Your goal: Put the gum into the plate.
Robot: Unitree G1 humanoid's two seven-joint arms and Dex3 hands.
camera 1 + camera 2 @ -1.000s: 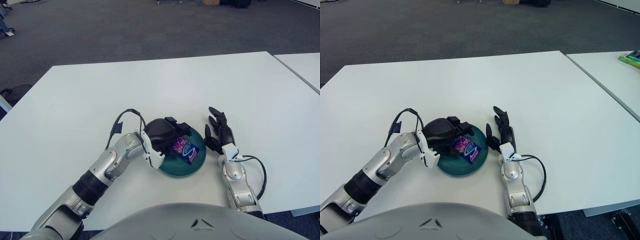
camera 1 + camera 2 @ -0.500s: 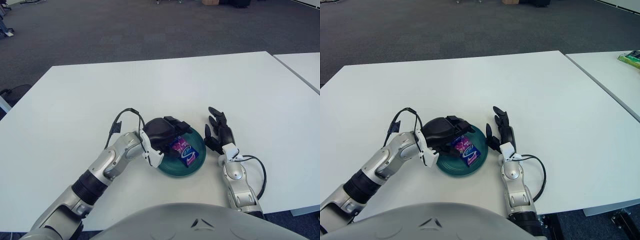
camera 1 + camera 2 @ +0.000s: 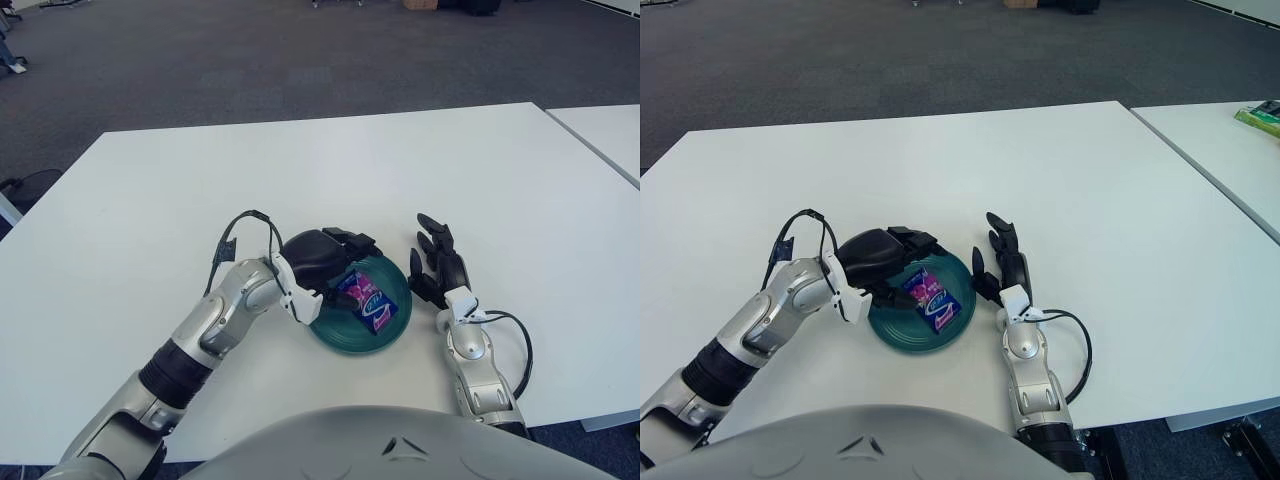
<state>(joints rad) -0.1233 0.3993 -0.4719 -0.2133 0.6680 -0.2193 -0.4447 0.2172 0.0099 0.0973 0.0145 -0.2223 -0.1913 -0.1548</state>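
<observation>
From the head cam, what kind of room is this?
Probably an open office or lab: grey carpet floor, a plain white table with a second table beside it, and furniture bases at the far edge.

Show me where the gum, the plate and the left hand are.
gum (image 3: 366, 302): left eye view, middle of the wrapper.
plate (image 3: 352, 340): left eye view, bare teal near rim.
left hand (image 3: 880, 255): right eye view, back of the hand.

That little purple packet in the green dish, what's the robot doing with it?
That's a pack of gum, and it now lies in the teal plate on the white table. The left hand hangs over the plate's left rim, its fingers just beside the pack; whether they touch it is unclear. The right hand shows beside the plate's right side, fingers open, holding nothing.
</observation>
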